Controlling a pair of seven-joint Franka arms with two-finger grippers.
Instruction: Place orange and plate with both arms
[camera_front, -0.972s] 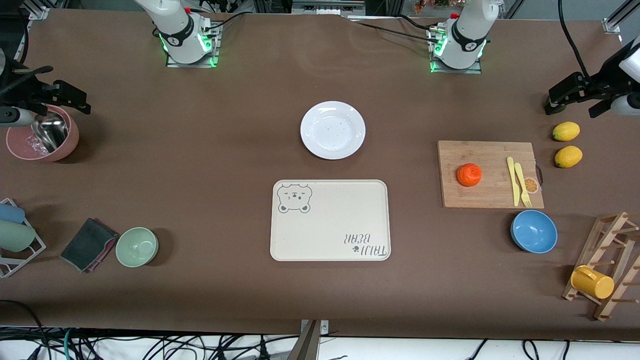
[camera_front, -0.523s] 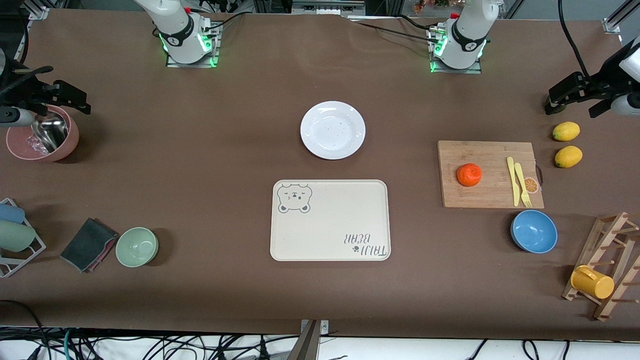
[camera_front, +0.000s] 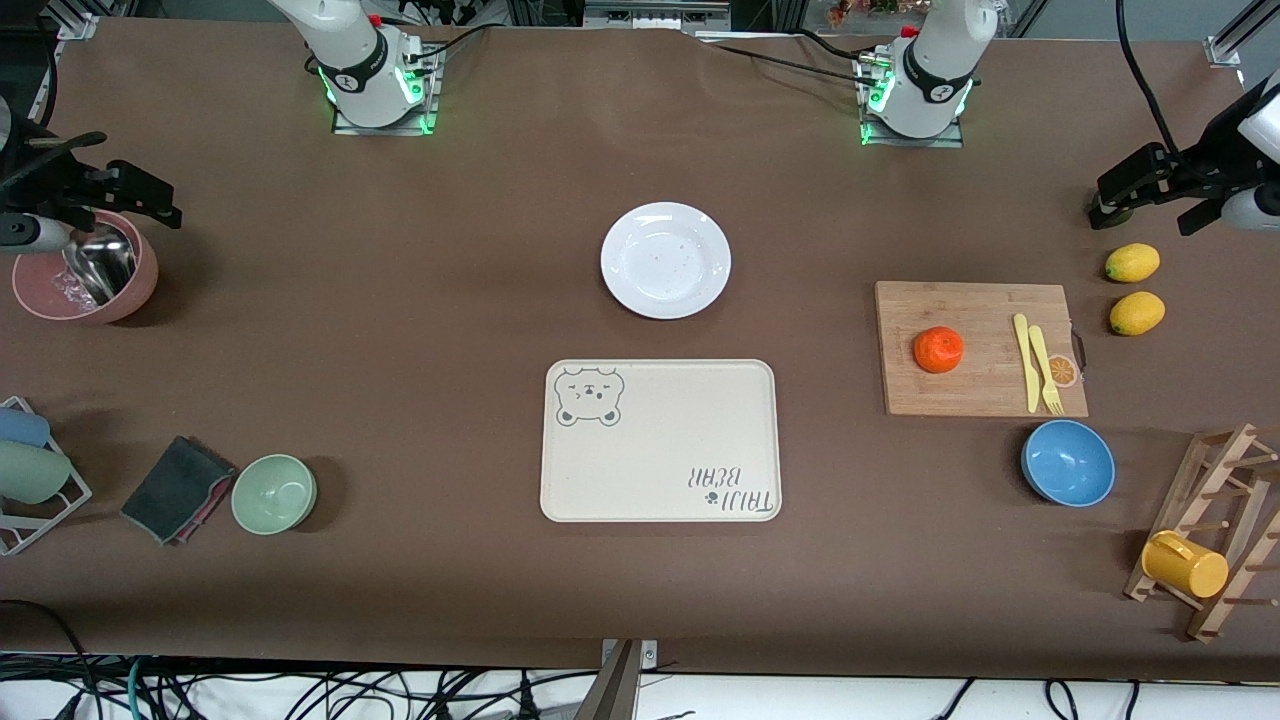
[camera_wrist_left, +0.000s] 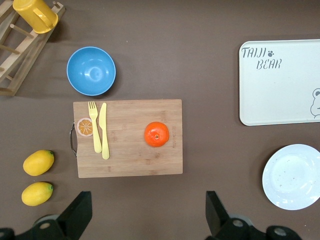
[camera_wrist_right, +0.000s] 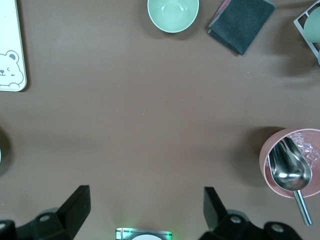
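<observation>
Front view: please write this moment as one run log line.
orange: on cutting board | plate: on table, bare | left pincer: open, raised | right pincer: open, raised

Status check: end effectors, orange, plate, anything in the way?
Left end effector open, up near lemons; right end effector open over pink bowl. Orange on board, plate bare. Nothing blocking.

Light: bright, even, from overhead.
Shadows: soft and short; the green bowl (camera_front: 273, 493) and the pink bowl (camera_front: 84, 267) each cast a dim patch on the brown table (camera_front: 400, 300).
Glare: mild sheen on the plate (camera_front: 666, 260) and the metal scoop (camera_wrist_right: 288, 171).
Glow: green lamps at both arm bases.
Focus: sharp in all views, no blur.
</observation>
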